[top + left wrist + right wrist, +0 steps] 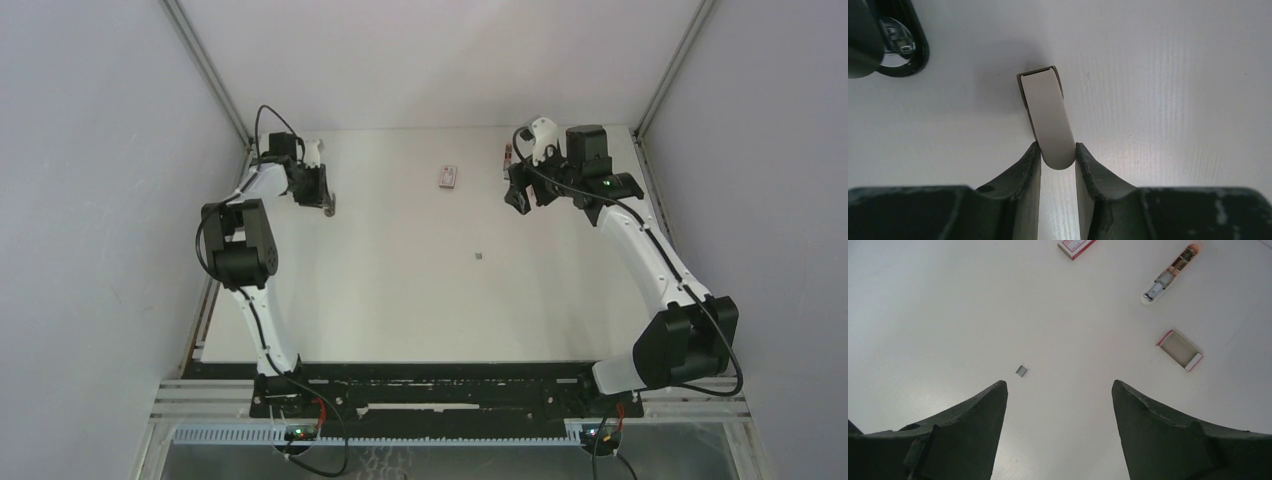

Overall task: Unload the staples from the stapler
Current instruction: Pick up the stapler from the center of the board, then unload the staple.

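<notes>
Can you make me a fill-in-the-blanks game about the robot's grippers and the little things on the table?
1. The left gripper is ____ on the beige stapler.
2. The right gripper has its fingers wide ____, holding nothing.
3. The tiny staple strip looks much ____ than the open box tray.
Missing words: shut; open; smaller.

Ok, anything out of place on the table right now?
A lone strip of staples lies on the table, apart from everything else. An open tray lies separated from the pinkish box. The left pincer grips the beige stapler squarely. Nothing looks damaged.
</notes>
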